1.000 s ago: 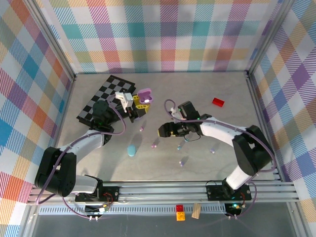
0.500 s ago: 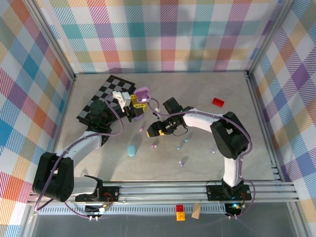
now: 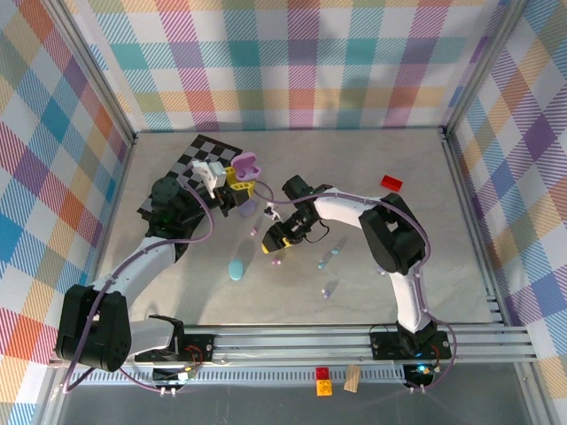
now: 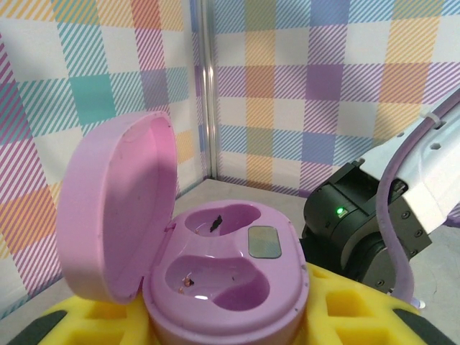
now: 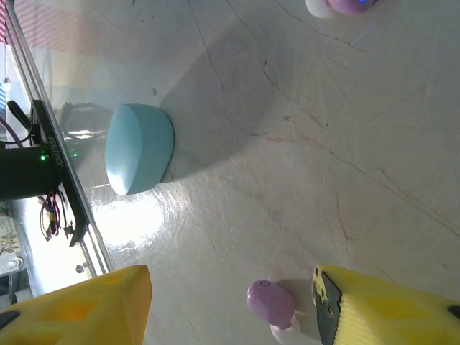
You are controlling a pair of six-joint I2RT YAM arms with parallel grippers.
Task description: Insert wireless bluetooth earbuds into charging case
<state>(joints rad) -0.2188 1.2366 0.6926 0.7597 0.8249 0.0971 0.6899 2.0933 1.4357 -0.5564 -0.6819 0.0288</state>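
Right claw [image 5: 231, 296] half-open, lavender earbud [image 5: 269, 302] inside its gap; left claw [image 3: 234, 183] clamped on open lavender case [image 4: 223, 280].

The open charging case [image 4: 223, 287] is smooth, glossy pinkish-lavender plastic, the yellow finger pads [image 4: 374, 323] beneath it look like matt foam, and the grey table [image 5: 287, 144] is faintly shiny and hairline-scratched.

Earbud [image 5: 271, 302] lies on table [image 5: 287, 144] between right hand's [image 5: 231, 305] jaws (a case [image 5: 140, 147] sits leftward).
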